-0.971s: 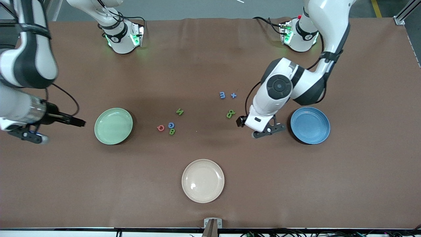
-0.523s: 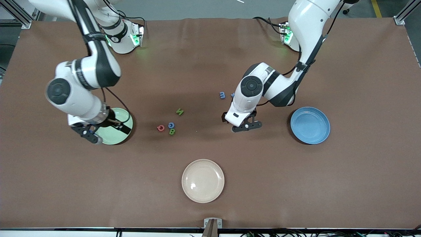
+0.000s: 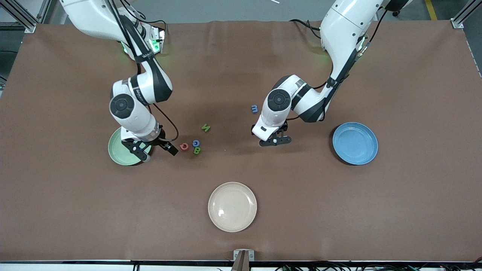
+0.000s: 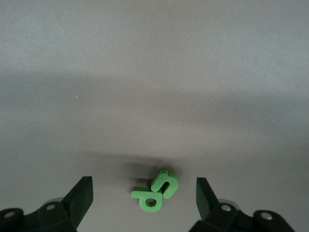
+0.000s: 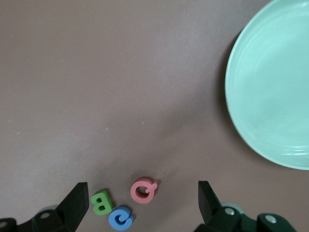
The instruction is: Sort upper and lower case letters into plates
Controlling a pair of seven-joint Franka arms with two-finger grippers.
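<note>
- Over the middle of the brown table, we see the left gripper (image 4: 144, 203) hanging low with its black fingers spread wide on either side of two small green foam letters (image 4: 155, 189) that lie touching each other – nothing is pinched yet.
- The right gripper (image 5: 140, 205) hovers between the pale green round plastic plate (image 3: 121, 153) and a tight cluster of a pink-red letter Q (image 3: 183, 146), a blue letter (image 3: 196, 143) and a green letter B (image 3: 197, 150); its fingers are spread too and hold nothing.
- All three plates are bare – the mid blue round plastic plate (image 3: 354, 143) sits toward the left arm's end (no letter sorted so far, we judge).
- We take this as the first pick: each arm must descend, centre on one letter alone and close without dragging its neighbour.
</note>
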